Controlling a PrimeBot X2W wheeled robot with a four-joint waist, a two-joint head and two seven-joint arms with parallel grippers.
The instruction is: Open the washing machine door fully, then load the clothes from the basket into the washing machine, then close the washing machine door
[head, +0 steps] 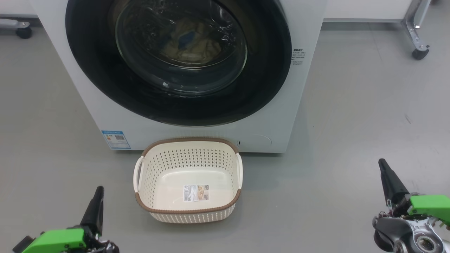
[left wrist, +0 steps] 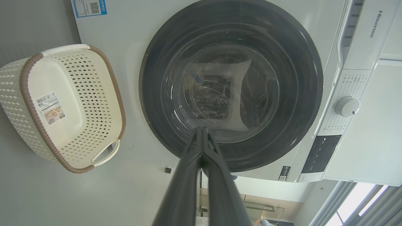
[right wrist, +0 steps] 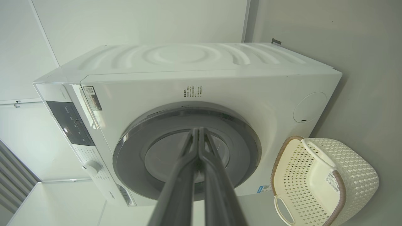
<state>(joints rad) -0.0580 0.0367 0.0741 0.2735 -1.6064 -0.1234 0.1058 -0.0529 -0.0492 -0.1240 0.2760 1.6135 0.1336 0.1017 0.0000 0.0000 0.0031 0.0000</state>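
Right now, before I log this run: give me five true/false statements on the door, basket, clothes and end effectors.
1. The washing machine door is shut. True.
2. The basket holds the clothes. False: inside it is just a paper label; the clothes lie behind the door glass.
3. The left end effector grips a basket handle. False: it is shut on nothing, apart from the basket.
4. The right end effector is shut. True.
5. The basket stands on the floor before the washing machine. True.

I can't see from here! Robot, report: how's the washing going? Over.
Left gripper, right gripper: both shut, empty. Round black-rimmed glass door closed, cream-yellow and blue clothes behind it. Cream perforated plastic basket empty, close before the white washer.
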